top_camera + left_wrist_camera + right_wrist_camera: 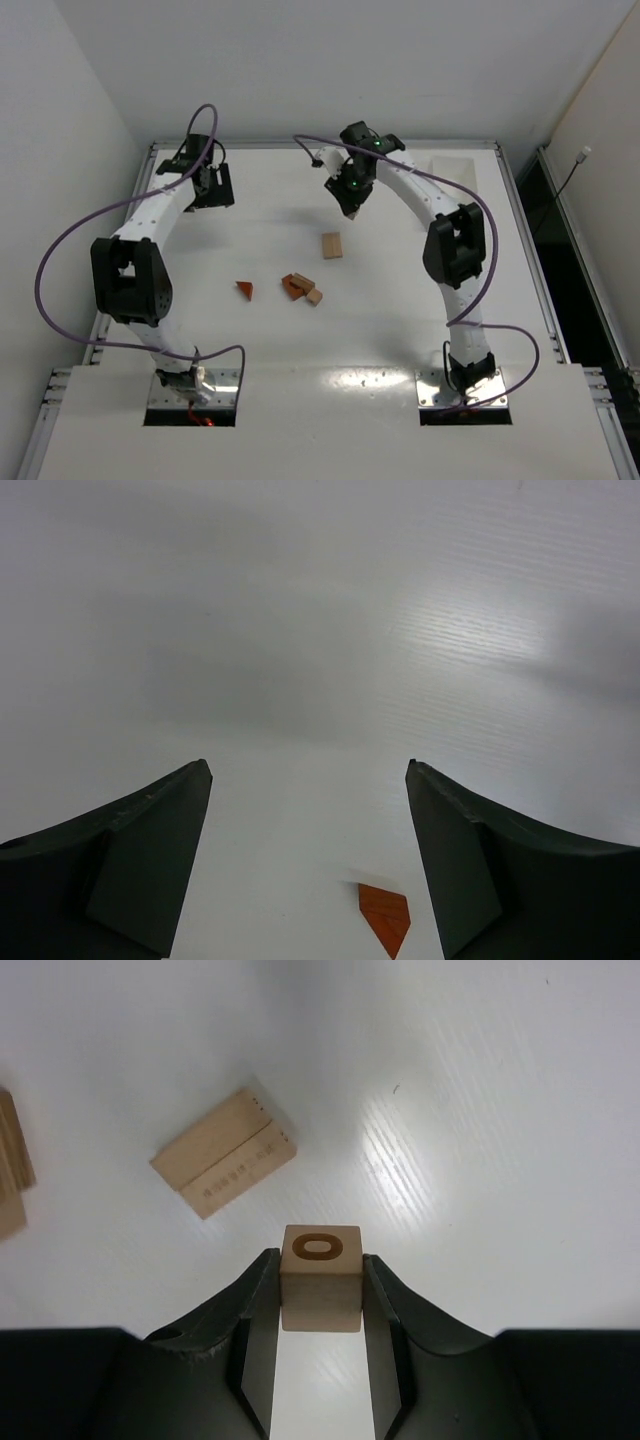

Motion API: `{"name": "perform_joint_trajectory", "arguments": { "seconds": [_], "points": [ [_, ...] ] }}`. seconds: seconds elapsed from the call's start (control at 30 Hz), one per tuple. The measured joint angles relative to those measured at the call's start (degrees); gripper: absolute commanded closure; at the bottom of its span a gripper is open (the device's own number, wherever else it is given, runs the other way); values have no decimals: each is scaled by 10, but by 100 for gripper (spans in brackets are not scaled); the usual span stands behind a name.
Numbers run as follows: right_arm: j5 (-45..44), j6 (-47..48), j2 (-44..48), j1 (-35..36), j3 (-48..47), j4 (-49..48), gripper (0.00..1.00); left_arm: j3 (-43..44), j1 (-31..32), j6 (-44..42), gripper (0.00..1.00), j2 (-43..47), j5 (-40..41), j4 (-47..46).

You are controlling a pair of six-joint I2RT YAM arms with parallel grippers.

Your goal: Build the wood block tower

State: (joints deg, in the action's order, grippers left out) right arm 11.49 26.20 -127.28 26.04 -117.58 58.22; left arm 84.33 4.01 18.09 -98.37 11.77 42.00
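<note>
- The right fingers [250, 1310] are closed on a pale wooden cube [321, 1278], one finger pressed against each side face.
- The cube's top face carries a dark ring mark.
- From above, the right fingers [347, 203] sit over the far middle of the bench [250, 230], beyond the other blocks.
- Two pale bars [224, 1152] lie flat on the bench, touching along their long sides. In the right wrist view they are up and to the left of the held cube, apart from it.
- In the top view the same bars [331, 245] lie near the centre of the bench.
- A reddish block, a brown bar and a small pale block [314, 296] lie together on the near side of the bars, touching or nearly so.
- A reddish wedge [245, 289] lies alone to the left of that group.
- The left fingers [150, 860] stand wide apart with nothing between them, over bare bench at the far left.
- The wedge [385, 917] shows at the bottom edge of the left wrist view, close to the right-hand finger.
</note>
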Motion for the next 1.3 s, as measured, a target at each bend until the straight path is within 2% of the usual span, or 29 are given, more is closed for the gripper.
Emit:
{"name": "perform_joint_trajectory", "arguments": {
  "seconds": [0.07,0.1,0.27,0.7,0.9,1.3],
  "points": [
    [-15,-71,2,1,-2,0,100,-2,1,12,5,3,27,0],
    [-23,-99,4,1,7,3,100,-3,1,13,0,5,34,0],
    [-65,-254,4,15,32,14,100,-26,1,10,0,27,32,-1],
    [-127,-567,52,49,40,-26,100,-69,-10,7,0,68,17,-5],
    [-145,-628,46,49,37,-38,100,-69,-15,6,0,68,10,-6],
    [-131,-641,-7,49,34,-57,100,-69,-34,6,0,68,2,-9]
  ]
}}
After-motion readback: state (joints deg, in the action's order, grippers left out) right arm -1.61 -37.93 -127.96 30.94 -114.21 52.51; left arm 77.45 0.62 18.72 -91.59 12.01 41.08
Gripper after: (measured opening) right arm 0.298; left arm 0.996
